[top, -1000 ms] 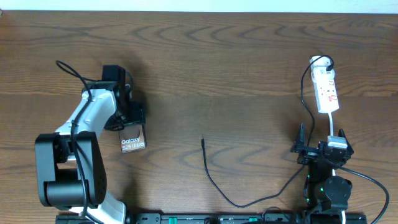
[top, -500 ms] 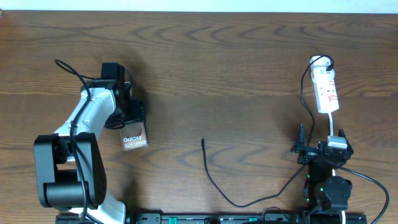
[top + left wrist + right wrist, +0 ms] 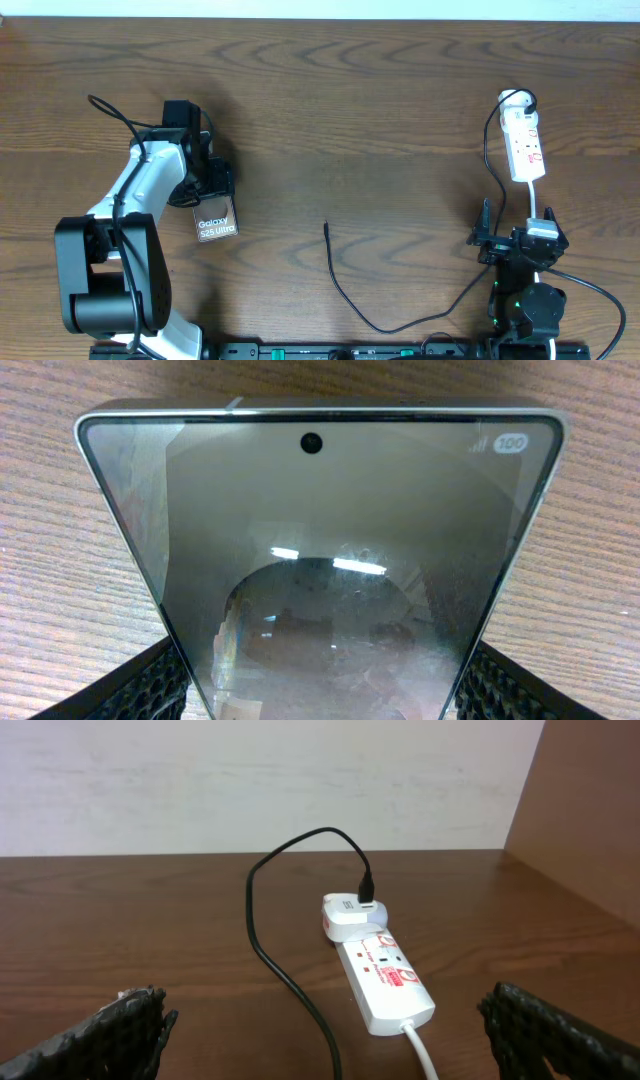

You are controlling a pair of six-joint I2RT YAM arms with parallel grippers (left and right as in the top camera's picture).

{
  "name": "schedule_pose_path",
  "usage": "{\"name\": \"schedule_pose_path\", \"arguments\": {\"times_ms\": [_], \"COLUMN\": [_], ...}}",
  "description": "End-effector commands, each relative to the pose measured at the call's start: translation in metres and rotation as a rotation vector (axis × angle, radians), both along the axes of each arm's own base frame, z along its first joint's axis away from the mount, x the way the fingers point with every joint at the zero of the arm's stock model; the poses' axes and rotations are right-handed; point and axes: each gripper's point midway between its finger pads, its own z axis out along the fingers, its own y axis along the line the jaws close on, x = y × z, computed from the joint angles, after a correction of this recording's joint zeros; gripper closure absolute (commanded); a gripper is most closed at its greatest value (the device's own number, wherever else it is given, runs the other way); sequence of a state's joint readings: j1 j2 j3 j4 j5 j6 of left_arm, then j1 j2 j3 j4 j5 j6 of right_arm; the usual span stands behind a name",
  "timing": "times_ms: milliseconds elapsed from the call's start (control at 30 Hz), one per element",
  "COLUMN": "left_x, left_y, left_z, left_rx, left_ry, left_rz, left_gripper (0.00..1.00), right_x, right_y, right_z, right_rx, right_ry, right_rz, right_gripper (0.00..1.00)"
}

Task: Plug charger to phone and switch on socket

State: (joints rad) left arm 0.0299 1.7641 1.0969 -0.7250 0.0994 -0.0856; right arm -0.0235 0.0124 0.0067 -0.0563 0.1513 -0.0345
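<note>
A dark wooden table (image 3: 350, 90) bears the scene. Toward its left side sits the phone (image 3: 216, 222), screen up, its white lettering legible from overhead. The white-and-black left arm (image 3: 140, 190) reaches to the phone's far end; there the left gripper (image 3: 213, 190) pinches it by both long edges, textured pads (image 3: 150, 685) pressed to its sides. Whether the phone rests on the wood cannot be told. The right arm (image 3: 525, 290) stands well to the phone's right, the right gripper (image 3: 322, 1015) spread wide and holding nothing. The charger (image 3: 345, 295) loops across the table right of the phone; its far end enters a white adapter (image 3: 350, 917). The adapter sits on the socket (image 3: 524, 148), well right of the phone and farther back. The charger's plug tip (image 3: 326, 226) lies free, near the phone's right, apart from it.
</note>
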Motion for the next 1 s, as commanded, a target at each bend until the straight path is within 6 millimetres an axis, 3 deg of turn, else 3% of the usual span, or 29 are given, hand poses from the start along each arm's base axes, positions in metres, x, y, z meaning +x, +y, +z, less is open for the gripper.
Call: {"name": "schedule_pose_path", "arguments": {"times_ms": [0, 300, 667, 967], "left_x": [0.012, 0.02, 0.02, 0.02], "left_y": [0.0, 0.0, 0.0, 0.0], "left_z": [0.016, 0.016, -0.003, -0.003], "left_rx": [-0.003, -0.002, -0.001, -0.001], "left_ry": [-0.059, -0.095, -0.126, -0.128], "left_rz": [0.002, 0.002, 0.002, 0.002], "left_gripper": [0.93, 0.93, 0.93, 0.93], "right_x": [0.0, 0.0, 0.0, 0.0], "right_y": [0.003, 0.003, 0.003, 0.003], "right_z": [-0.001, -0.001, -0.001, -0.001], "right_rx": [-0.008, -0.008, -0.008, -0.008], "right_ry": [0.003, 0.003, 0.003, 0.003], "right_rz": [0.011, 0.011, 0.011, 0.011], "right_gripper": [0.01, 0.01, 0.01, 0.01]}}
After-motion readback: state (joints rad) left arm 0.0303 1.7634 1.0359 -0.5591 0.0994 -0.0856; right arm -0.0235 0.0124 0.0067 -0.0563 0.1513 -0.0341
